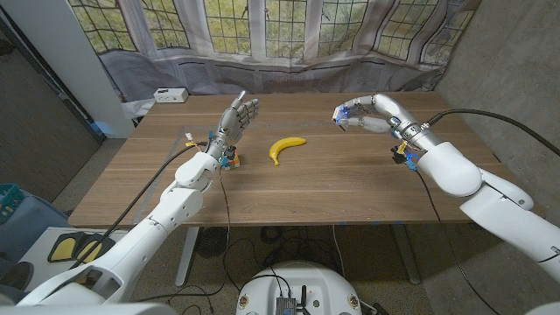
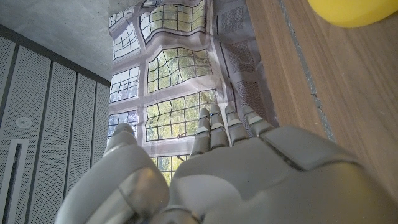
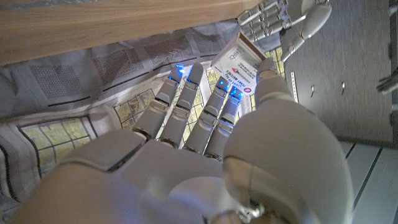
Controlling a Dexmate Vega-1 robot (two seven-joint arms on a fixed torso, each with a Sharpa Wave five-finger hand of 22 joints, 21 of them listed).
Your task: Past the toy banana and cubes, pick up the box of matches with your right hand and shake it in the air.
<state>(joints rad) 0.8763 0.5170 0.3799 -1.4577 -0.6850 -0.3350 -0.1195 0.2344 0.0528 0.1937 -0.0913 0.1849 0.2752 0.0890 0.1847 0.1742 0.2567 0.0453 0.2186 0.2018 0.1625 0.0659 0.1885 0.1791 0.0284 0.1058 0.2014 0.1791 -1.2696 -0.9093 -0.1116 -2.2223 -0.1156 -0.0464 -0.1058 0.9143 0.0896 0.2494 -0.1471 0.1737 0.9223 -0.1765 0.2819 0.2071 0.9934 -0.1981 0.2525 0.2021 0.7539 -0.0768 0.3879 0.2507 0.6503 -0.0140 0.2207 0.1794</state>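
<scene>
While aloft, matchbox [image 3: 239, 62] in right hand [image 1: 360, 114]

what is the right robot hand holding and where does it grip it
The right robot hand holds the box of matches, raised above the table, with fingertips around one end. The left robot hand holds nothing.

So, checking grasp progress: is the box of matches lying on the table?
No. The right hand holds the box of matches in its fingers, raised off the table.
</scene>
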